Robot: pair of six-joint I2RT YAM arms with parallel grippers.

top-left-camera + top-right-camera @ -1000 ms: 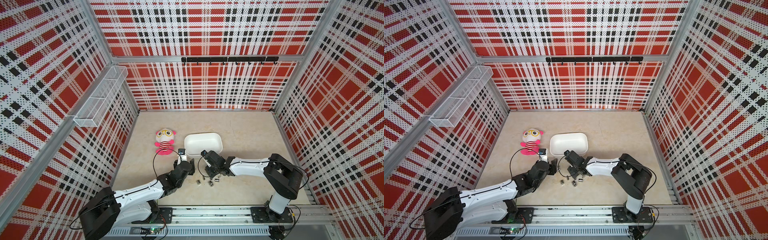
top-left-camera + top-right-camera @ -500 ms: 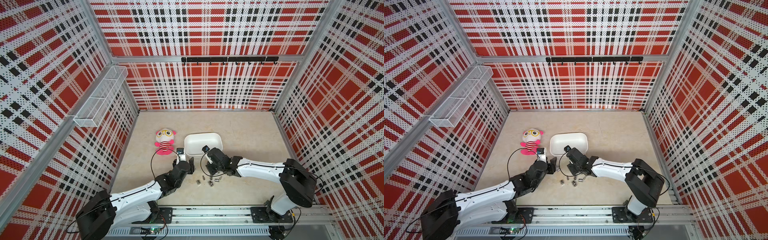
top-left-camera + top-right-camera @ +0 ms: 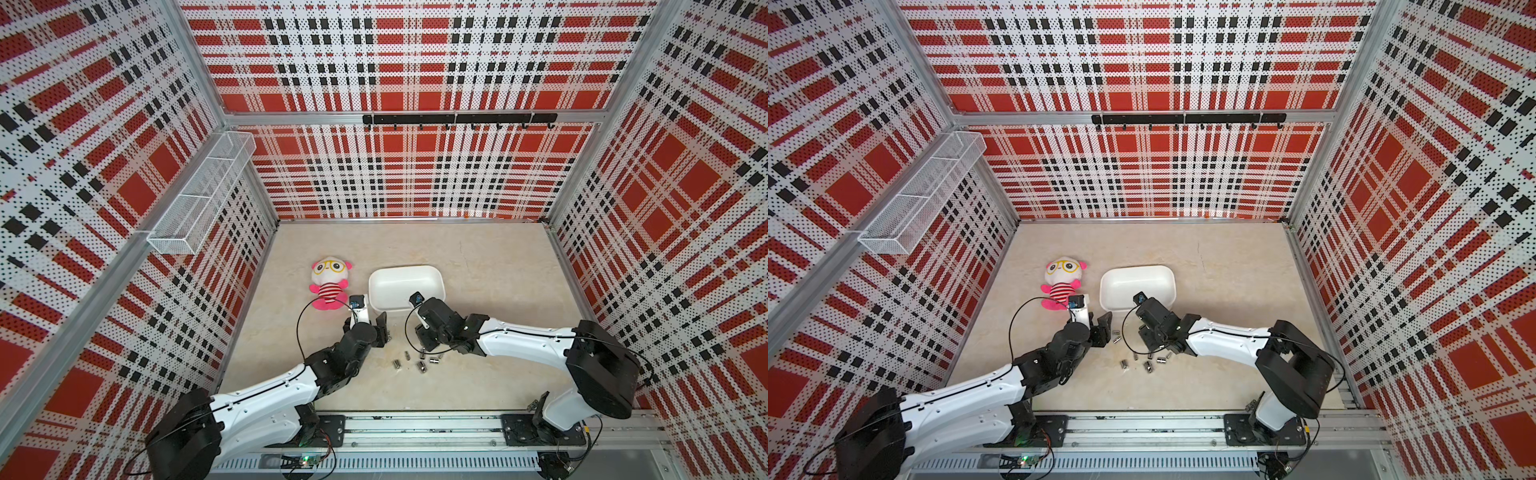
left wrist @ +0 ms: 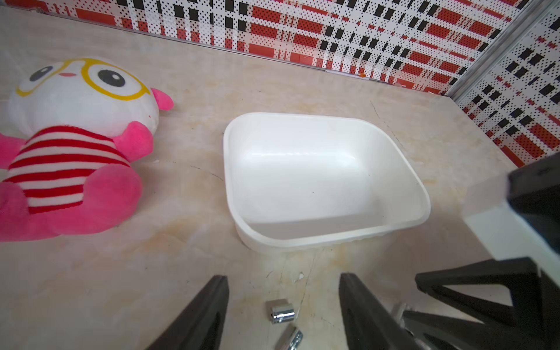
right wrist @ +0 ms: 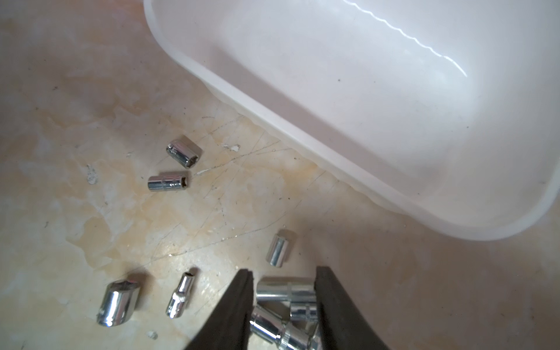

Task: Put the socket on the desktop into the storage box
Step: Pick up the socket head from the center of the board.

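Several small chrome sockets (image 3: 422, 366) (image 3: 1148, 366) lie scattered on the beige desktop (image 3: 478, 266), just in front of the white storage box (image 3: 399, 286) (image 3: 1136, 286), which is empty. My right gripper (image 5: 285, 278) (image 3: 424, 347) is low over the cluster and open. One socket (image 5: 285, 292) lies crosswise below its fingers, with others beside it. My left gripper (image 4: 283, 281) (image 3: 384, 332) stands open to the left of the cluster. Nothing is between its fingers.
A pink and white plush doll (image 3: 329, 280) (image 4: 75, 136) lies left of the storage box. A white wire-mesh basket (image 3: 203, 195) hangs on the left wall and a black hook rail (image 3: 457, 119) on the back wall. The two grippers are close together.
The right arm's elbow has swung out to the right while its gripper stayed over the sockets. The left arm has hardly moved.
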